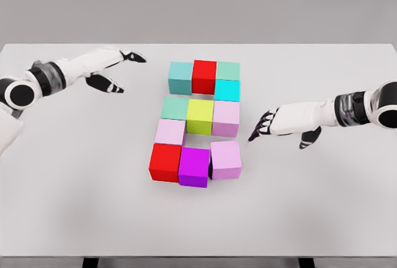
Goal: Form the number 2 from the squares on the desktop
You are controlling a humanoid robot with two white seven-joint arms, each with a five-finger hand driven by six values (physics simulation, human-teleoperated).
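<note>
Several coloured cubes sit together mid-table in the shape of a 2. The top row reads teal (180, 76), red (204, 75), green (227, 70), with a cyan cube (227, 90) below the green. A middle row follows: green (175, 107), yellow-green (200, 116), pink (226, 118). A pale pink cube (170, 131) sits lower left, above a bottom row of red (165, 162), magenta (194, 167) and pink (226, 159). My right hand (263, 125) hovers open just right of the pink cubes, holding nothing. My left hand (119, 69) is open at the far left, away from the cubes.
The white table (74, 187) reaches its front edge near the bottom of the view, with two dark legs below it. A grey wall stands behind the far edge.
</note>
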